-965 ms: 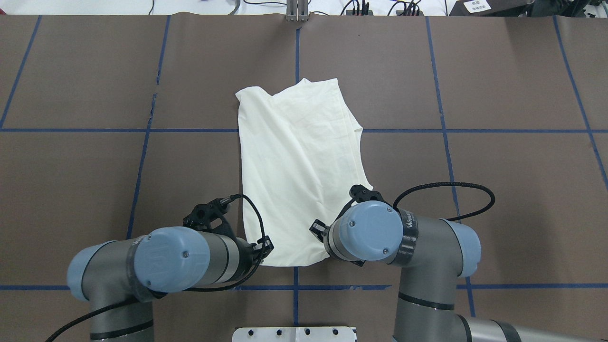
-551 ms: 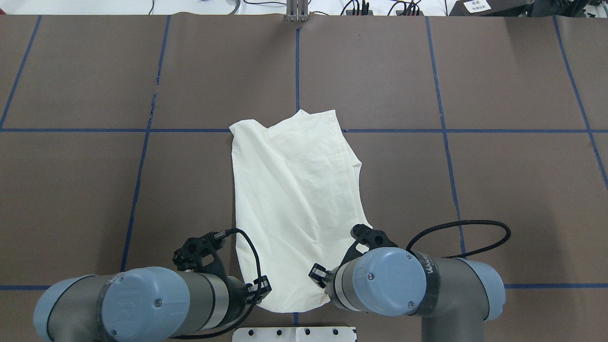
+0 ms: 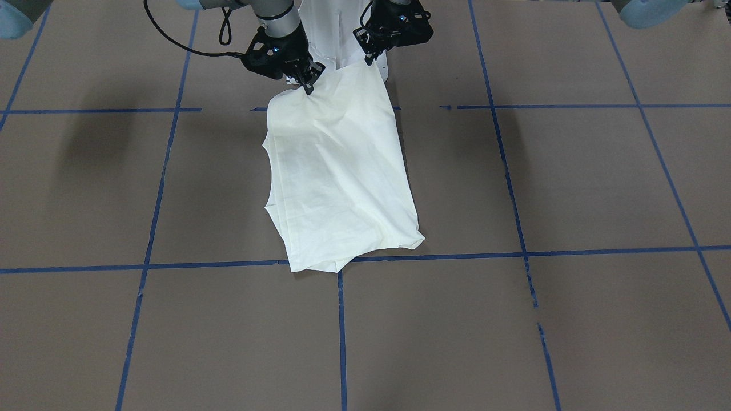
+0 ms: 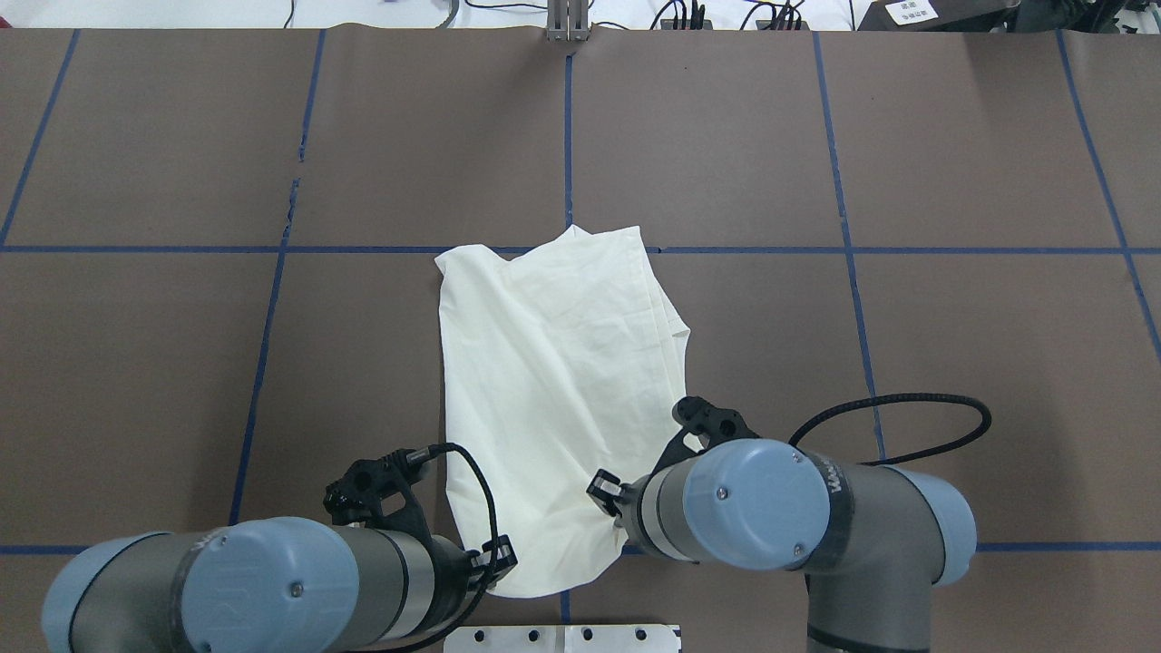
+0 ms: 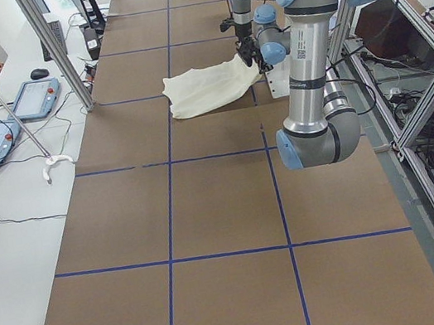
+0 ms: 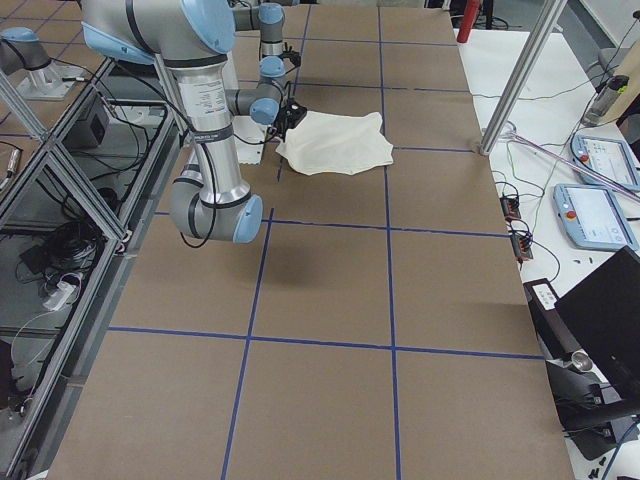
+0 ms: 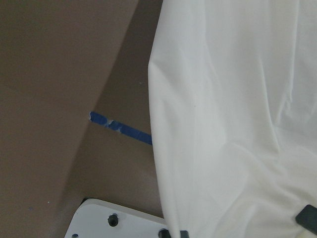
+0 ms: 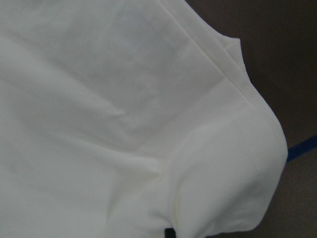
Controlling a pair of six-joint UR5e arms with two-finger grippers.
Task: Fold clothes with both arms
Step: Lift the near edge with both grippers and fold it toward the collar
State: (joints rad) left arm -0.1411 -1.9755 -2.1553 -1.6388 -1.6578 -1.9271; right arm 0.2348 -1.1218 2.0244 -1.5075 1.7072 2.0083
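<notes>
Front-facing view: the cream T-shirt lies plain side up on the brown surface, its operator-side end touching a blue tape line. The right claw pinches one robot-side corner and the left claw is closed on the other — that edge is lifted.

Overhead: the shirt sits mid-surface, narrowing toward the robot, just short of the white base plate.

Left wrist view: cloth hangs over the right half.

Right wrist view: cloth fills nearly everything — layered edges at upper right.
</notes>
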